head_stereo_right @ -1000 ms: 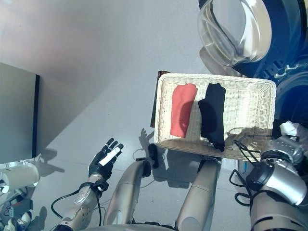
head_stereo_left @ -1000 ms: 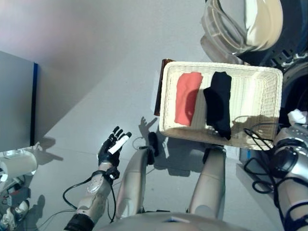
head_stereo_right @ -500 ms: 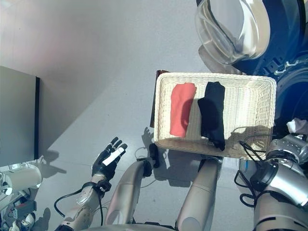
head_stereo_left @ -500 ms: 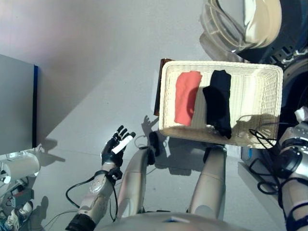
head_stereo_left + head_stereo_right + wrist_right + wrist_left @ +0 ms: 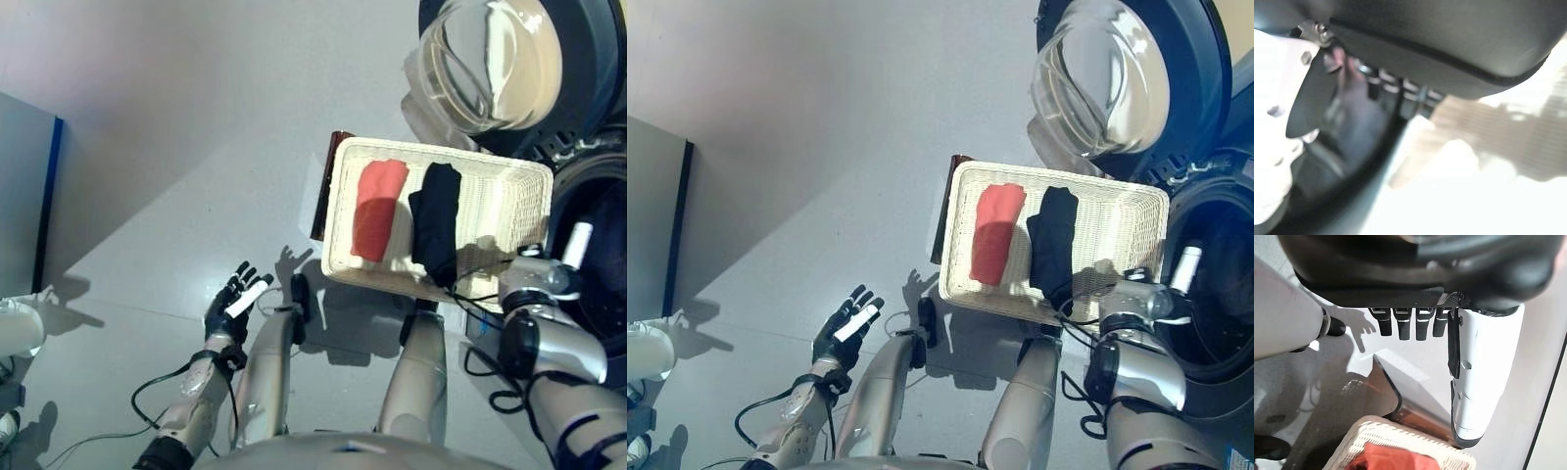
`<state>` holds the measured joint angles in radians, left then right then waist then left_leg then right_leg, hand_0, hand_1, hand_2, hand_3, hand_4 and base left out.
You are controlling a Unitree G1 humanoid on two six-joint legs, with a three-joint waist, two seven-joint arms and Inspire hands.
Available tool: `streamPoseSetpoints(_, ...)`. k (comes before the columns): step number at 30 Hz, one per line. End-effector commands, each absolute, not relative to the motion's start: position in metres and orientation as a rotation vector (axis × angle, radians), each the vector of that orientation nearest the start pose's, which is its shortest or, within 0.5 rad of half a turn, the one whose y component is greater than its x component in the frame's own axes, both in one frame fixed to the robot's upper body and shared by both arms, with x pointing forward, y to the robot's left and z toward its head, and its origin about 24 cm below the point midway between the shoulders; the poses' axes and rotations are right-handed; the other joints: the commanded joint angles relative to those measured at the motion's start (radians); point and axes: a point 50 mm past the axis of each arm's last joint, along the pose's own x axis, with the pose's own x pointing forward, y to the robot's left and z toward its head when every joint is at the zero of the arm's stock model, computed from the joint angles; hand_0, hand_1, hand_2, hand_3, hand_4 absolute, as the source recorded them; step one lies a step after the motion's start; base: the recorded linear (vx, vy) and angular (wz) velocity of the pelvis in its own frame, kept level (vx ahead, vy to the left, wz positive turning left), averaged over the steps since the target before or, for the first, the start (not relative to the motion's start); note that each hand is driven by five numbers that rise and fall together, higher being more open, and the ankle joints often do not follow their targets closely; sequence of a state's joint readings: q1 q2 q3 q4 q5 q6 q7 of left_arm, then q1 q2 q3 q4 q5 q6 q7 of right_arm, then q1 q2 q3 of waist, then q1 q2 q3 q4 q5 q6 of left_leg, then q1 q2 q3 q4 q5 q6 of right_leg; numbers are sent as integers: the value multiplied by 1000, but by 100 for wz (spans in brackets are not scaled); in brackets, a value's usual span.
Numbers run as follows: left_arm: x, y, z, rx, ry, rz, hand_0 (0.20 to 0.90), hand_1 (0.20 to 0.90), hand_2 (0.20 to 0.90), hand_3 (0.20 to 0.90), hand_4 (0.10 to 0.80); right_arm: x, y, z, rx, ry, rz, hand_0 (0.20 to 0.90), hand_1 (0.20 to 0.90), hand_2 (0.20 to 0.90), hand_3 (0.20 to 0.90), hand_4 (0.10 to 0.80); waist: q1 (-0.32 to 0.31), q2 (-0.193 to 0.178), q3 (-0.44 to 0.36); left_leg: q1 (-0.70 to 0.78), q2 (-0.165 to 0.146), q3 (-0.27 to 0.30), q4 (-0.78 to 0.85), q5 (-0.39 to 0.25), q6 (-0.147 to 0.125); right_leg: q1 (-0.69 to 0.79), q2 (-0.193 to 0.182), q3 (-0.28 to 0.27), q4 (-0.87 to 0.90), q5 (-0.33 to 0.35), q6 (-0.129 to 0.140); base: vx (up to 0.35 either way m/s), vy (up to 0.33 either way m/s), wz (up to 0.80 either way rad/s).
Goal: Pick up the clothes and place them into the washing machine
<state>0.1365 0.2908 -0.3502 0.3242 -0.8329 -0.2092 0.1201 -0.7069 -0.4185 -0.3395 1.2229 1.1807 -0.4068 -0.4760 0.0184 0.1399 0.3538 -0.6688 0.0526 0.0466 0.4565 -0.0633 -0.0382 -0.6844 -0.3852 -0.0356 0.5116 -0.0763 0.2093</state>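
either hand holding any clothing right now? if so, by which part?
No. The left hand is open and empty over the floor. The right hand, by the washing machine opening, seems empty. The red garment and black garment lie in the basket.

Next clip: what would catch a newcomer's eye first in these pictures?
A white wicker basket sits in the middle of the scene, on a brown stand, holding a folded red garment and a black garment side by side. Just beyond it, the washing machine stands with its round glass door swung open. The left hand hangs open low at the robot's left, empty, while the right hand is beside the basket's right end, at the drum opening.
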Motion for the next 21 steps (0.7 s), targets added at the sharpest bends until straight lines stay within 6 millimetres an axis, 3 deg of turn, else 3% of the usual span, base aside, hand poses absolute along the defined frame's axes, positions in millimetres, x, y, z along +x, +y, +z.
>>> streamPoseSetpoints(1,201,200,-34,-402,239,159,900,900,900,900,800,307,-336,45,758,-56,-1119,900,900,900,900,800,3,-37,6,62,69,-67,-7,-38,-111,100,-56,31,-132,125,13,15,20,8)
streamPoseSetpoints(5,201,205,-32,-384,212,177,900,900,900,900,800,312,-309,34,519,33,-980,900,900,900,900,800,1,-53,6,54,63,-71,15,-45,-106,116,-65,19,-143,135,13,0,12,4)
streamPoseSetpoints(6,202,208,-30,-369,199,182,900,900,900,900,800,314,-301,28,367,98,-923,900,900,900,900,800,4,-57,6,48,59,-72,25,-48,-104,124,-67,17,-152,141,14,-6,11,7)
streamPoseSetpoints(10,203,212,-27,-359,176,193,900,900,900,900,800,319,-287,24,281,135,-833,900,900,900,900,800,7,-63,3,37,55,-75,33,-48,-103,130,-73,5,-167,151,15,-7,5,5)
streamPoseSetpoints(17,202,219,-20,-329,153,173,900,900,900,900,800,313,-294,5,16,364,-809,900,900,900,900,800,60,-58,4,13,42,-91,44,-41,-101,141,-82,-15,-173,152,16,-19,-7,5)
streamPoseSetpoints(21,202,217,-21,-320,163,141,900,900,900,900,800,310,-285,-9,-117,473,-732,900,900,900,900,800,85,-59,13,6,39,-96,49,-38,-94,138,-80,-19,-164,150,15,-32,6,11)
